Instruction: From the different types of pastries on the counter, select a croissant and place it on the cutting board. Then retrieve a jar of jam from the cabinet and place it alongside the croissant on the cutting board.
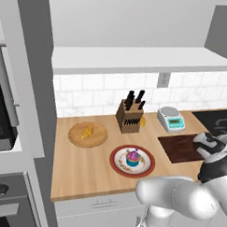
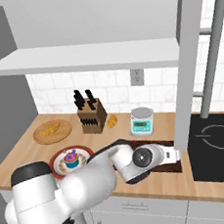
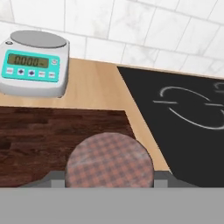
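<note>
We count two croissants: one croissant [image 1: 88, 131] on the round pale board [image 1: 74, 137] near the counter's [image 1: 80, 170] left end, and a second pastry [image 2: 112, 121] lying just beside the knife block [image 1: 130, 117] toward the back edge. One cupcake [image 1: 133, 157] sits on one red-rimmed plate [image 1: 118, 164] near the front edge. One scale [image 3: 34, 69] stands by the back wall, beside one dark cutting board [image 3: 39, 140] that lies next to the black cooktop [image 3: 183, 118]. Our gripper [image 3: 109, 186] is closed on the jar of jam [image 3: 109, 161], its checked lid toward the hand camera, over the board's corner nearest the cooktop. One white shelf [image 1: 136, 58] runs above.
</note>
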